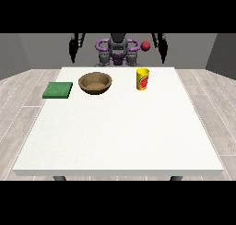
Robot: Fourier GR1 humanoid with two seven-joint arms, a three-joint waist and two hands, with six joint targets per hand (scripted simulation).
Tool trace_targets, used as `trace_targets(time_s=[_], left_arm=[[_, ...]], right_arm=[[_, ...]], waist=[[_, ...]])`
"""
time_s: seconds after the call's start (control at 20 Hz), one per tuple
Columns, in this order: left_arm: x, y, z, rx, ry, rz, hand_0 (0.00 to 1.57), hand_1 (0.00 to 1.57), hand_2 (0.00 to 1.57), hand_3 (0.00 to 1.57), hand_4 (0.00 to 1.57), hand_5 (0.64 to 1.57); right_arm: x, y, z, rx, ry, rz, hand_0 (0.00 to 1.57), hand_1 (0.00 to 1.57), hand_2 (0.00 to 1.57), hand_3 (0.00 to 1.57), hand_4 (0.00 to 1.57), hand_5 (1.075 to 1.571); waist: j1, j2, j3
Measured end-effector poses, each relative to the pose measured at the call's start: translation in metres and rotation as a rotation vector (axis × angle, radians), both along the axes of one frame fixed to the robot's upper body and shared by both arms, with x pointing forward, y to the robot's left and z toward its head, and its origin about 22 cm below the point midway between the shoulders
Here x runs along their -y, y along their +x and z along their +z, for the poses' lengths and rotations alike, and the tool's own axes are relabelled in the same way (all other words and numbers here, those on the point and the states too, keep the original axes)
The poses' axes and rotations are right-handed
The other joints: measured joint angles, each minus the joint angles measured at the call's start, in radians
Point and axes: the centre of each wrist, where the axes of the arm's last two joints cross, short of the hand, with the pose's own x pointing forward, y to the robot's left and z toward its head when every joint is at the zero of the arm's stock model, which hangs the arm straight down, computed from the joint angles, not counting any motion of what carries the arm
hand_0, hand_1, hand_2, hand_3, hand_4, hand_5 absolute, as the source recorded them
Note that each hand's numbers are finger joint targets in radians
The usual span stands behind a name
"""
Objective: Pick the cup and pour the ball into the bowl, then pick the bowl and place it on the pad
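**Both arms raised behind the bench, cup and bowl untouched**

Robot (pixel 118 51) small at the far edge of the white bench (pixel 120 136). Both arms are up beside its body. The hand at the view's left (pixel 73 49) hangs dark against the back wall; the hand at the view's right (pixel 163 48) likewise. Cannot tell how the fingers of either hand lie (too small and dark to read), and neither hand touches anything on the bench.

Red ball (pixel 145 45) sits in the air above the far bench edge, just beside the hand at the view's right, on its inner side and apart from it. It is above the cup, not inside it.

Yellow cup (pixel 143 79) with a red mark stands upright on the bench, below and nearer the camera than the hand at the view's right, well apart from its fingers.

Brown bowl (pixel 95 82) rests upright, mouth up, between the two hands' lines, closer to the hand at the view's left but well below it.

Green pad (pixel 58 90) lies flat at the bench's edge, below the hand at the view's left and outward of the bowl, just beside the bowl without touching it.
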Motion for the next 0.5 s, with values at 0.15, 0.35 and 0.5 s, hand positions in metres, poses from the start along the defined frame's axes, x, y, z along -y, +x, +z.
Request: trace_targets(time_s=[0.15,0.35,0.5], left_arm=[[-0.003,0.001,0.011,0.014,0.008,-0.002,0.0,0.0,0.0,0.0,0.66,1.566],[0.003,0.0,0.021,-0.003,-0.044,0.004,0.0,0.0,0.0,0.0,0.64,1.565],[0.017,-0.011,0.021,-0.099,-0.169,0.018,0.0,0.0,0.0,0.0,0.63,1.564]], right_arm=[[0.004,0.001,0.011,0.011,-0.015,0.001,0.0,0.0,0.0,0.0,0.87,1.533],[0.004,-0.002,0.019,-0.018,0.016,-0.01,0.0,0.0,0.0,0.0,0.87,1.539],[0.0,-0.013,0.02,-0.127,0.105,-0.041,0.0,0.0,0.0,0.0,0.86,1.532]], waist=[[0.001,-0.095,0.0038],[-0.004,-0.228,0.0072],[-0.015,-0.342,0.0102]])
